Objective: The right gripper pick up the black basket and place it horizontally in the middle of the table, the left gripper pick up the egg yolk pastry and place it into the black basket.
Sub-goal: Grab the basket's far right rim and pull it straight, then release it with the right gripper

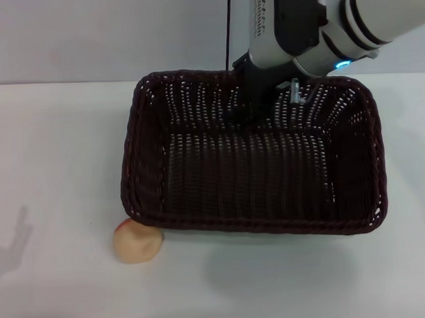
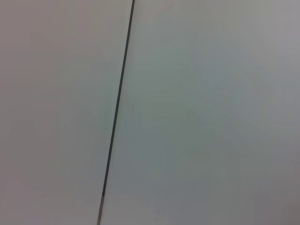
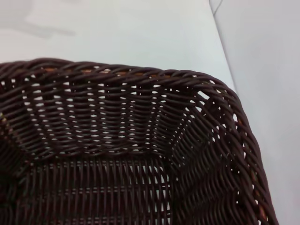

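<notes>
The black basket (image 1: 255, 178) lies lengthwise across the middle of the white table (image 1: 51, 150), open side up and empty. My right gripper (image 1: 249, 105) reaches down over the basket's far rim and is open and empty. The right wrist view shows a corner of the basket (image 3: 140, 140) from close above, with no fingers in it. The egg yolk pastry (image 1: 138, 241) lies on the table, touching the basket's near left corner. My left gripper is out of view; its wrist view shows only a pale wall.
A thin dark seam runs down the back wall behind the basket. A faint shadow (image 1: 16, 239) falls on the table at the near left. Bare table lies to the left of and in front of the basket.
</notes>
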Robot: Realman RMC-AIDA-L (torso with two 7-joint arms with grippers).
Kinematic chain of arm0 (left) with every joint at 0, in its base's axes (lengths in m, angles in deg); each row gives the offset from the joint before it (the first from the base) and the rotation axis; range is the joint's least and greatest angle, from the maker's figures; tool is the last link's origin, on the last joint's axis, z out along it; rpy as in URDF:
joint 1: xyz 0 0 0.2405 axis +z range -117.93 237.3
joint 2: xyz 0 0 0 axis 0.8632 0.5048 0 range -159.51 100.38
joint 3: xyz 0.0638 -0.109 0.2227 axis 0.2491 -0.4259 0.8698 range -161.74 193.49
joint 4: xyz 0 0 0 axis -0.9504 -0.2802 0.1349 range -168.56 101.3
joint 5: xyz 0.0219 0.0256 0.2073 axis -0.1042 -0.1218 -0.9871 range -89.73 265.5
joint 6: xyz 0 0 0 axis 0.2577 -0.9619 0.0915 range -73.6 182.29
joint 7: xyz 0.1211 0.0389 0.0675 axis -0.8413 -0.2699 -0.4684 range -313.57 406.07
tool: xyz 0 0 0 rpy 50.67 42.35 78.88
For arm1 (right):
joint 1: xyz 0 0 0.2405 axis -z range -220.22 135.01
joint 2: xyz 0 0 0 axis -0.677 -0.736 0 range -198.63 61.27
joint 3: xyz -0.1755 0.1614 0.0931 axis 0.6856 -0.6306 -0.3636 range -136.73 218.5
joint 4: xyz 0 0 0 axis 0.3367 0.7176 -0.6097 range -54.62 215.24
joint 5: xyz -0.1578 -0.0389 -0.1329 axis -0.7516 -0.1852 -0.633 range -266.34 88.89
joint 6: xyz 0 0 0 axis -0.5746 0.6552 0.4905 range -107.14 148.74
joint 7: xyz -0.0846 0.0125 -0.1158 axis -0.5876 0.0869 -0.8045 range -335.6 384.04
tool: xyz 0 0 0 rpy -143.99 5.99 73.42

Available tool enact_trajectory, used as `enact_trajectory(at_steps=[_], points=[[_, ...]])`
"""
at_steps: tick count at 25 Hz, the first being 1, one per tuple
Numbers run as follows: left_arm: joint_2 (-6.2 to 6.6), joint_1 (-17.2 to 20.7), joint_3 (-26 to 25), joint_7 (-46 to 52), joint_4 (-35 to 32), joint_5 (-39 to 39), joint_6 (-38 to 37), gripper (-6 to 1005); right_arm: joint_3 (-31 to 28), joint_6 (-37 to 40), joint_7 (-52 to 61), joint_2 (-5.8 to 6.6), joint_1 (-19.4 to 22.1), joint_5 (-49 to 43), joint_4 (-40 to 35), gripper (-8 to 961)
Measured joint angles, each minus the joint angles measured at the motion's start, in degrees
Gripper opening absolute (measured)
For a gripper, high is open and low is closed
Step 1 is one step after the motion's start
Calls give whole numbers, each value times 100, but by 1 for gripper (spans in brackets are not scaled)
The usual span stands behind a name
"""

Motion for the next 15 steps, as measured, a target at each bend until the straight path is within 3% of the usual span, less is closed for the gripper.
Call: enact_trajectory(at_steps=[8,15], points=[[3,21,3,0,-6,0,-11,765,-11,376,370,26,417,-199,-1077,578],[6,-27,3,0,-18,0,-11,763,-5,480,431,28,488,-251,-1359,578]])
